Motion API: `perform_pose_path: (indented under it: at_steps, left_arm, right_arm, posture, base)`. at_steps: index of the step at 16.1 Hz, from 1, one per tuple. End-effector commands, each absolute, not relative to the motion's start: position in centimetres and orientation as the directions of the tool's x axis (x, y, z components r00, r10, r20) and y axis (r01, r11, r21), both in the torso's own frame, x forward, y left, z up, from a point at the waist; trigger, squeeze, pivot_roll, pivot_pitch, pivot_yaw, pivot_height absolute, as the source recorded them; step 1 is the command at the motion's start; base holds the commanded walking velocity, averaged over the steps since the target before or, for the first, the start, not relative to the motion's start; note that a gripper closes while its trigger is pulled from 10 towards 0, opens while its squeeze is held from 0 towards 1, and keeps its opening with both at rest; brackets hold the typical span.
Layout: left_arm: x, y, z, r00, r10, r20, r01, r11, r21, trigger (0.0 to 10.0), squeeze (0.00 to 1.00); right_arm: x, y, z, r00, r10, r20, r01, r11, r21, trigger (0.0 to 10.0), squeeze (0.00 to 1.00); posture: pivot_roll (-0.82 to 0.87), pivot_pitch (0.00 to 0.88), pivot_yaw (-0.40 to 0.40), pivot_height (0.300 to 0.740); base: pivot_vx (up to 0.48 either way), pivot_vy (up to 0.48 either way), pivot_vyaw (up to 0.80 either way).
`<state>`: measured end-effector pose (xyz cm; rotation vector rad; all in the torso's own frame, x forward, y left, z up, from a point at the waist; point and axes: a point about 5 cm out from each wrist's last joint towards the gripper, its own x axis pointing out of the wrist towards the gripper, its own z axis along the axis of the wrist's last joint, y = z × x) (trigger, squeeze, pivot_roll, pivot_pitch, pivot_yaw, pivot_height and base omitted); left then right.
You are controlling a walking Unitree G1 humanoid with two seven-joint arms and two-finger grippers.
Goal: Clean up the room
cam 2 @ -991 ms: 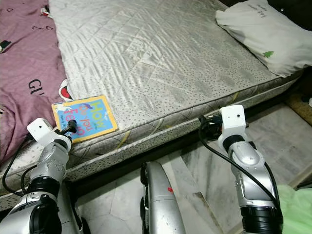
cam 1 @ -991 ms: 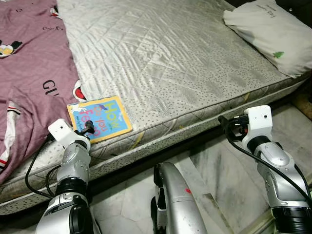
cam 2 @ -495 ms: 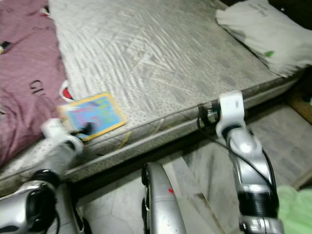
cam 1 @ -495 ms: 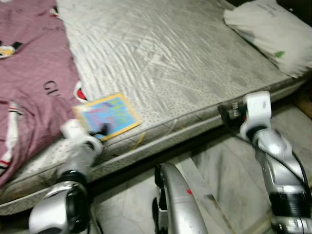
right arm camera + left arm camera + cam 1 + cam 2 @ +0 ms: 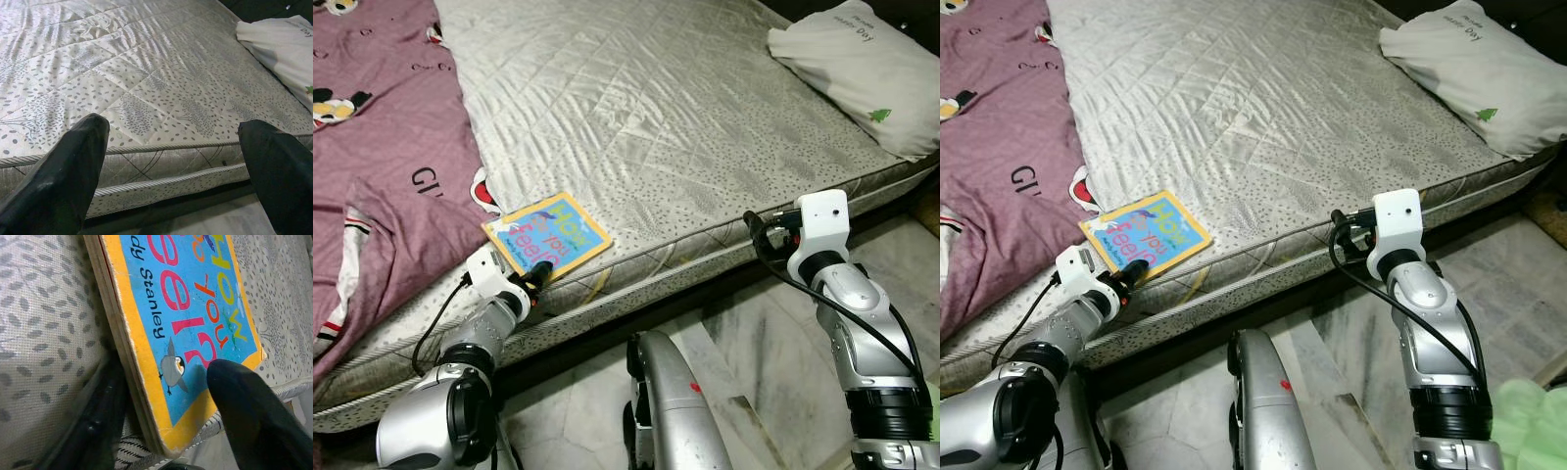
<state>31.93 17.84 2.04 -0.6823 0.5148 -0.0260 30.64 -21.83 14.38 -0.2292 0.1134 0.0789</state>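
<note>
Book (image 5: 548, 234) lies flat near the mattress (image 5: 656, 117) front edge, blue cover with yellow border, one corner just beside the purple blanket (image 5: 382, 166). Left gripper (image 5: 536, 273) is at the book's near corner; in the left wrist view one finger (image 5: 254, 416) lies over the cover and the other (image 5: 98, 416) sits low beside the book's edge, so the fingers straddle the corner, spread apart, not clamped. Right gripper (image 5: 171, 161) hangs off the mattress front edge, well apart from the book, fingers wide open and holding nothing, aimed across the quilted top. White pillow (image 5: 857, 69) with small green tree print sits at the far right corner. Blanket covers the left part of the bed, with cartoon prints and letters. Mattress is grey-white, quilted, with a leaf pattern and piped edges. Floor (image 5: 754, 343) below is pale marble tile. Something green (image 5: 1528, 421) shows at the lower right on the floor.
</note>
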Motion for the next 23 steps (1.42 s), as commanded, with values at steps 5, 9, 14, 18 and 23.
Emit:
perform_pose_path:
  at_steps: [5,9,14,18,23]
  left_arm:
    - [31.6,17.5,1.6,0.866,-0.201,-0.458,-0.14,0.782,-0.608,0.0,0.0]
    - [31.7,17.8,1.8,0.875,-0.179,-0.449,-0.156,0.776,-0.612,0.0,0.0]
    - [32.4,19.0,2.7,0.922,-0.095,-0.375,-0.167,0.778,-0.606,0.0,0.0]
    - [33.4,20.7,4.7,0.964,0.006,-0.266,-0.151,0.837,-0.527,0.0,0.0]
    - [37.2,21.3,13.5,0.996,-0.043,0.082,0.051,0.994,-0.097,0.0,0.0]
  right_arm:
    - [30.9,-22.0,14.4,0.993,0.045,-0.106,-0.068,0.972,-0.227,10.0,0.0]
    - [31.1,-21.8,14.4,0.994,0.047,-0.1,-0.069,0.972,-0.225,10.0,0.0]
    - [31.7,-21.4,14.5,0.995,0.049,-0.084,-0.066,0.974,-0.218,10.0,0.0]
    - [32.3,-20.4,14.3,0.996,0.06,-0.068,-0.072,0.979,-0.191,10.0,0.0]
    - [33.3,-17.0,13.8,0.994,0.106,-0.039,-0.11,0.989,-0.101,10.0,0.0]
  posture:
    - [-0.32,0.039,-0.117,0.542]
    - [-0.32,0.032,-0.113,0.542]
    - [-0.31,0.014,-0.105,0.542]
    - [-0.27,0.0,-0.09,0.542]
    - [-0.18,0.0,-0.05,0.542]
  base:
    - [0.0,0.0,0.0]
    - [0.0,0.0,0.0]
    - [0.0,0.0,0.0]
    - [0.0,0.0,0.0]
    - [0.0,0.0,0.0]
